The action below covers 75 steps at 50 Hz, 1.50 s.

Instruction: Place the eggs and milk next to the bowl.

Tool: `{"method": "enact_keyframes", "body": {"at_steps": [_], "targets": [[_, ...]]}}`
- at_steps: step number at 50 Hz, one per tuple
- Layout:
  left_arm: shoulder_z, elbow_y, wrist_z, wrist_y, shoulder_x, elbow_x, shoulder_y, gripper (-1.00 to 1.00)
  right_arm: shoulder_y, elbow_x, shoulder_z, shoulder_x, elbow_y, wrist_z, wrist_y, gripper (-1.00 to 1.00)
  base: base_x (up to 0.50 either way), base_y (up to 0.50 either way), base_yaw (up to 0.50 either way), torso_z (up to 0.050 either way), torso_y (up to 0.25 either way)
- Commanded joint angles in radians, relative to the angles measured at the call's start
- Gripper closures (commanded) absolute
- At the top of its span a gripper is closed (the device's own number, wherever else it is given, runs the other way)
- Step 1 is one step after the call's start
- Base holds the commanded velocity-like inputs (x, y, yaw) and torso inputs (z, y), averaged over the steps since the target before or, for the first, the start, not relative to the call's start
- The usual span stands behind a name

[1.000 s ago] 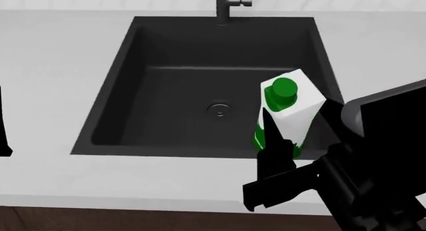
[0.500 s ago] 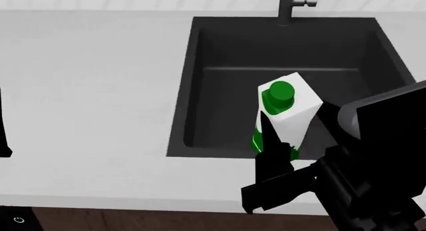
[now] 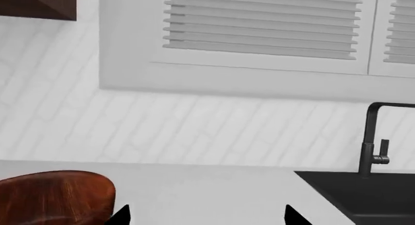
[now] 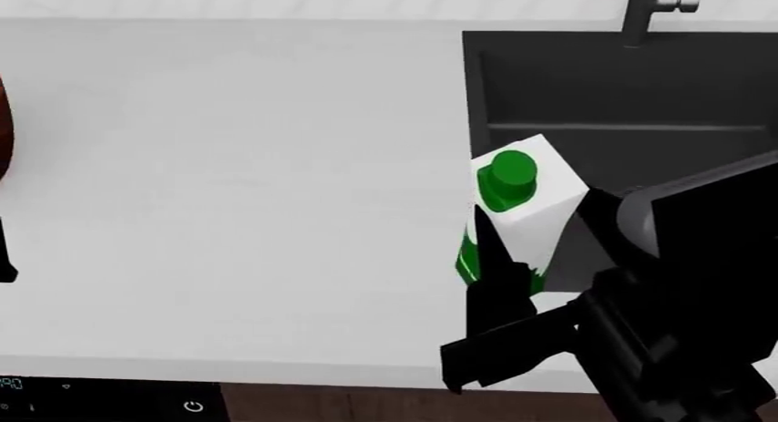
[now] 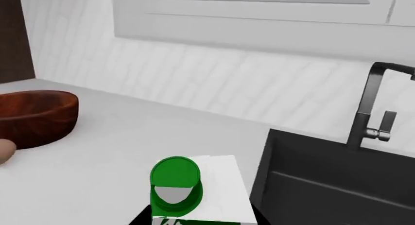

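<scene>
The milk [image 4: 526,214], a white carton with a green cap, hangs above the counter at the sink's left edge, and my right gripper [image 4: 541,244] is shut on it. In the right wrist view the milk [image 5: 217,188] fills the space between the dark fingers [image 5: 138,219]. The reddish-brown wooden bowl [image 5: 36,115] stands far off on the counter, with one tan-pink egg [image 5: 5,151] beside it. A sliver of the bowl [image 4: 4,130] shows at the head view's left edge. My left gripper [image 3: 206,220] is open and holds nothing, close to the bowl [image 3: 55,196]. The other egg is out of view.
A black sink [image 4: 632,94] with a dark faucet [image 5: 371,106] is sunk in the white counter [image 4: 243,167]. A tiled wall and a shuttered window [image 3: 259,25] rise behind. A dark stovetop control panel [image 4: 109,401] shows at the counter's near left.
The head view has swung left: the sink slid toward the right and the bowl's edge came into view. The milk stays held in my right gripper.
</scene>
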Motion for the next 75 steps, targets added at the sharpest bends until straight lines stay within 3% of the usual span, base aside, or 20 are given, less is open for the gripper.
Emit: {"method": "enact_keyframes", "body": {"at_steps": [1,69,75], "targets": [[-0.006,0.009,-0.004,-0.001,-0.007,-0.006,0.002,-1.0,0.017,-0.011,0.001,-0.001,-0.008,-0.005,0.011,1.0,0.0,0.5,0.0,0.0,0.0],[0.004,-0.001,0.009,0.017,-0.005,0.013,0.015,-1.0,-0.01,-0.026,-0.008,0.008,-0.007,-0.018,-0.008,1.0,0.0,0.5,0.0,0.0,0.0],[0.019,-0.004,0.007,0.007,0.004,0.013,-0.014,-1.0,-0.019,-0.025,0.003,0.009,-0.008,-0.016,-0.021,1.0,0.0,0.07,0.0,0.0,0.0]]}}
